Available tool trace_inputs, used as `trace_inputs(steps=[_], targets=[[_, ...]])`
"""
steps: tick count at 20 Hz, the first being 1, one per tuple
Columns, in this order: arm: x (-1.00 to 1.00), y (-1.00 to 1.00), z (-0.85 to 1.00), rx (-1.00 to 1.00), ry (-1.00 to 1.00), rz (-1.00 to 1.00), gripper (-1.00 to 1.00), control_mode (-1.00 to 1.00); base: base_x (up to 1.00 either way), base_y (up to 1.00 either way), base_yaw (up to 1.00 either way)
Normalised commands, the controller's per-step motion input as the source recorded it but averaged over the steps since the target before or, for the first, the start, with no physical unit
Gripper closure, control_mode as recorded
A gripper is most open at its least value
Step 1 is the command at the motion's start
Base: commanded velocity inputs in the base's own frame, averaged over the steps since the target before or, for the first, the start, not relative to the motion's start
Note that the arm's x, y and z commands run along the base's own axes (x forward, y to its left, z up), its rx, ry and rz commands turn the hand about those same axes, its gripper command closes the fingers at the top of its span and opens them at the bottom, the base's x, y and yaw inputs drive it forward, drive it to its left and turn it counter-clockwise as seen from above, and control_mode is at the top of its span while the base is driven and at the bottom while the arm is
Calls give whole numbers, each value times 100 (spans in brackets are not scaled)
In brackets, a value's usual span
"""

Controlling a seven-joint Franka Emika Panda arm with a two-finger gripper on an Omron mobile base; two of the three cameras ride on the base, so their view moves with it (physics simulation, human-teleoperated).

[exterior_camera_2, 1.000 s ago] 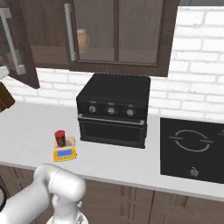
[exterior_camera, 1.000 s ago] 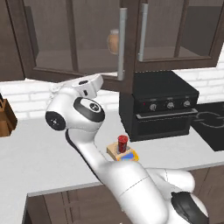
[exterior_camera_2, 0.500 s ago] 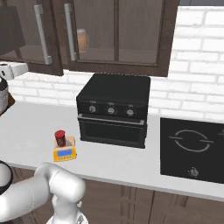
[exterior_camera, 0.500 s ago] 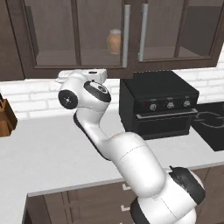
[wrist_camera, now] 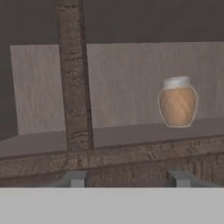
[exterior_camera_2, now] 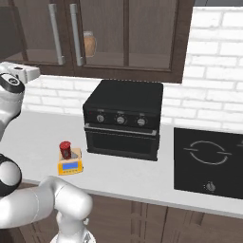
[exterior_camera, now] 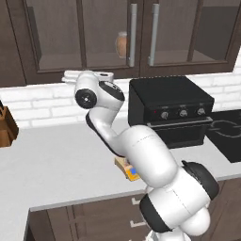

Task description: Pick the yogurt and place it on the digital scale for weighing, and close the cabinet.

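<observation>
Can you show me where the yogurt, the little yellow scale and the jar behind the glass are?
yogurt (exterior_camera_2: 65, 149), right base view, on the cup's dark red side.
digital scale (exterior_camera_2: 70, 166), right base view, on its blue display.
tan glass jar (wrist_camera: 177, 105), hand view, on the jar's tan belly.

No text, label, brand or number can be read anywhere. The scale (exterior_camera_2: 70, 165) has a blue display, but it is too small to show any figures.
</observation>
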Motion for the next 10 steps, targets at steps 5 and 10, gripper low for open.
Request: trace_inputs(steps=[5, 10], targets=[[43, -59, 0, 15, 1, 7, -100, -100, 0, 0, 0], [17, -88, 8, 22, 5, 4, -100, -100, 0, 0, 0]])
